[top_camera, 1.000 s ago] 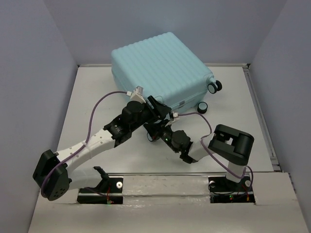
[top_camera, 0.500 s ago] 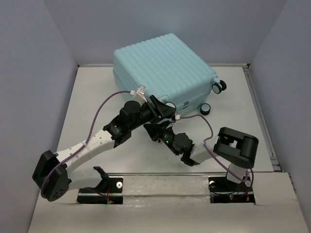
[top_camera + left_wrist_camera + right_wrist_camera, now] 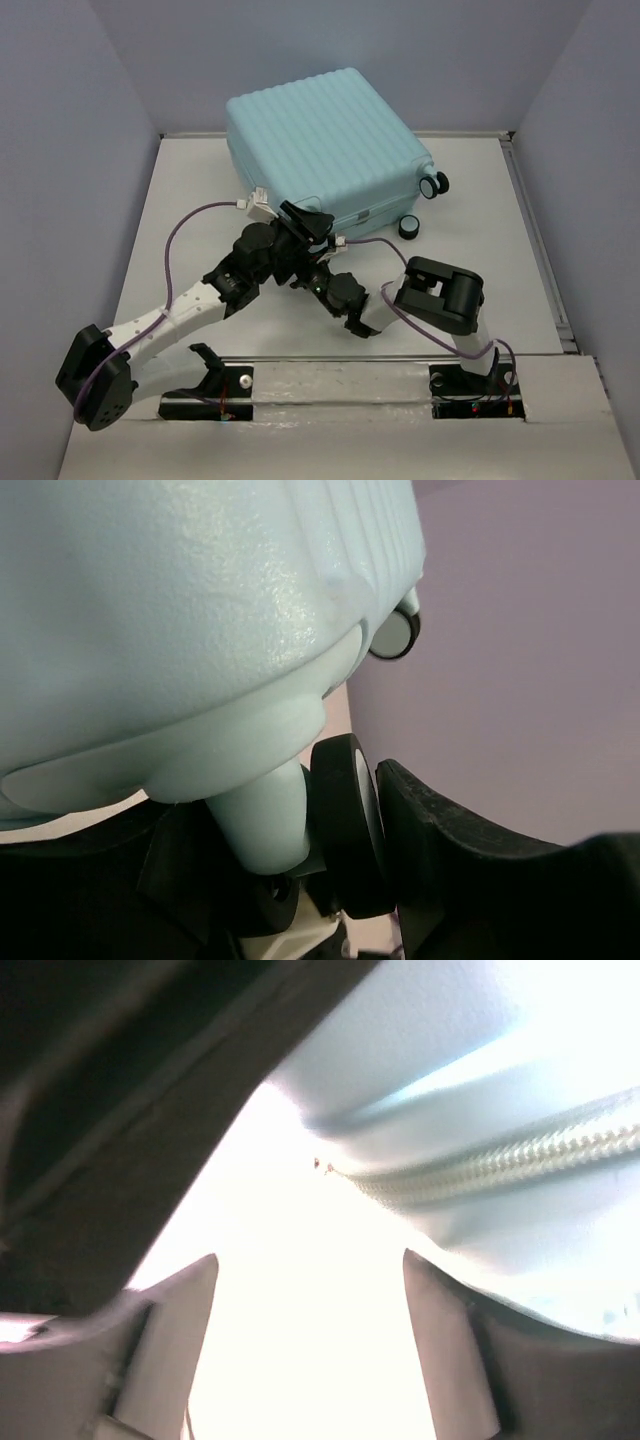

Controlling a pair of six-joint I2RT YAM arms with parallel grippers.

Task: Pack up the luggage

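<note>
**Closed luggage, both claws at its near left corner**

The luggage (image 3: 320, 130) lies shut and flat at the far middle of the table (image 3: 190, 200), turned a little so that one corner points toward the arms. Both arms reach inward to that corner. The left claw (image 3: 312, 222) is at the luggage's near side face. The right claw (image 3: 308, 268) sits just beside and below it, well above the table and close to the same face.

Overhead view: shows the whole ribbed shell and two far wheels (image 3: 433, 184) standing clear at its right end. The corner where the claws meet is hidden under the arms, and neither claw's state can be read here.

Left wrist view: shows what the overhead view hides. A near wheel (image 3: 345, 820) on its pale stem (image 3: 262, 825) hangs from the shell's underside, and the left claw is clamped on it. One black finger (image 3: 450, 865) lies flat against the wheel's outer face, and the other is a dark mass against the stem's opposite side. Another wheel (image 3: 392, 635) shows further along the shell.

Right wrist view: the right claw's two fingers (image 3: 170, 1340) stand apart with only bright glare between them, holding nothing. The luggage's zip (image 3: 500, 1165) runs across the upper right, beyond the fingertips and apart from them.
</note>
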